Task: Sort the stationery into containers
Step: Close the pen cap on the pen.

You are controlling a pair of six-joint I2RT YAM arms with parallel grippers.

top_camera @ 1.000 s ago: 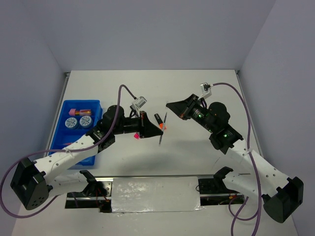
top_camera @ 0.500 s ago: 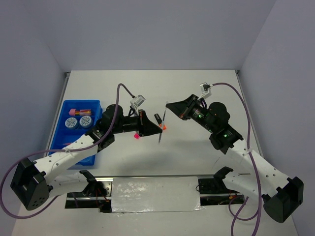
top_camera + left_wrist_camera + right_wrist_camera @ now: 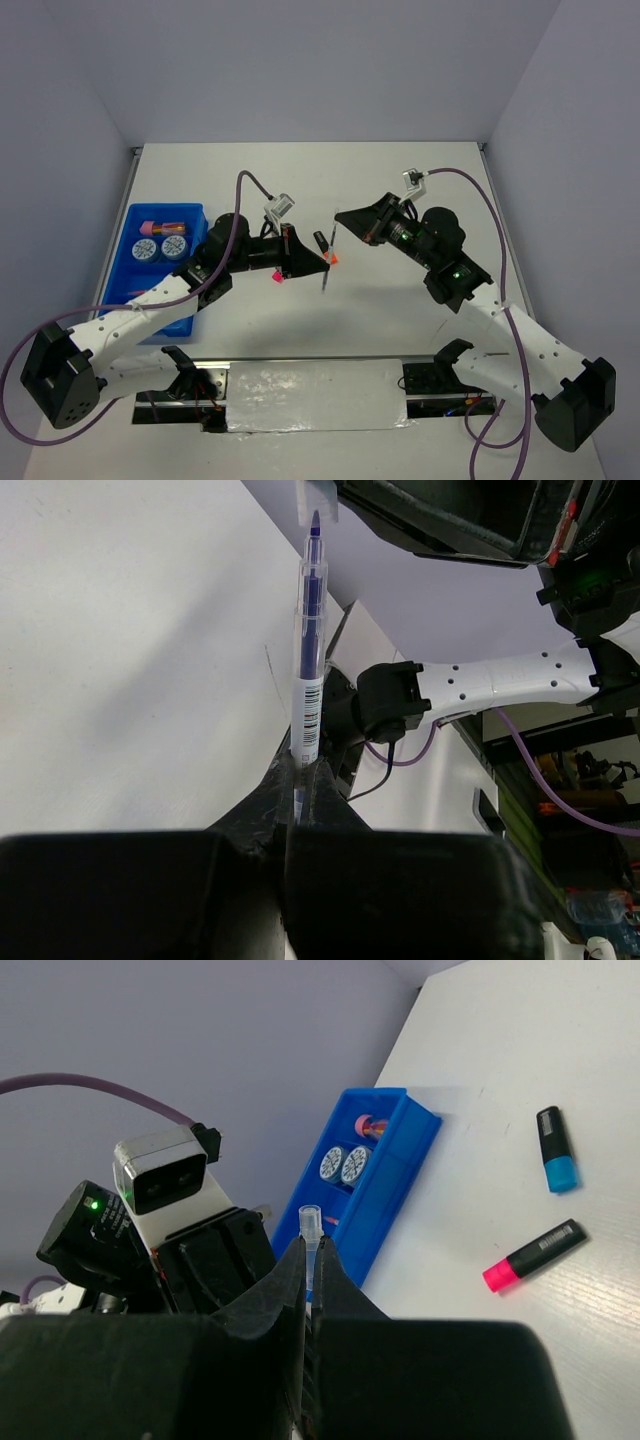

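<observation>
Left wrist view: pen (image 3: 307, 680) clamped in left hand (image 3: 296, 778), its clear cap pinched by right hand (image 3: 311, 1247).

From above, the left gripper (image 3: 320, 263) covers most of the pink highlighter (image 3: 274, 276), so only its pink tip shows. The blue highlighter (image 3: 556, 1150) shows only in the right wrist view. The left arm (image 3: 150, 305) hides the near part of the tray (image 3: 170, 208). The lower end of the pen (image 3: 307, 670) sticks out past the left fingers (image 3: 250, 815). In the right wrist view only its clear cap pokes out. The right gripper (image 3: 311, 1250) is cut off by the left wrist view's top edge — it pinches the pen's cap. The print on the rolls (image 3: 145, 250) is too small to read.
</observation>
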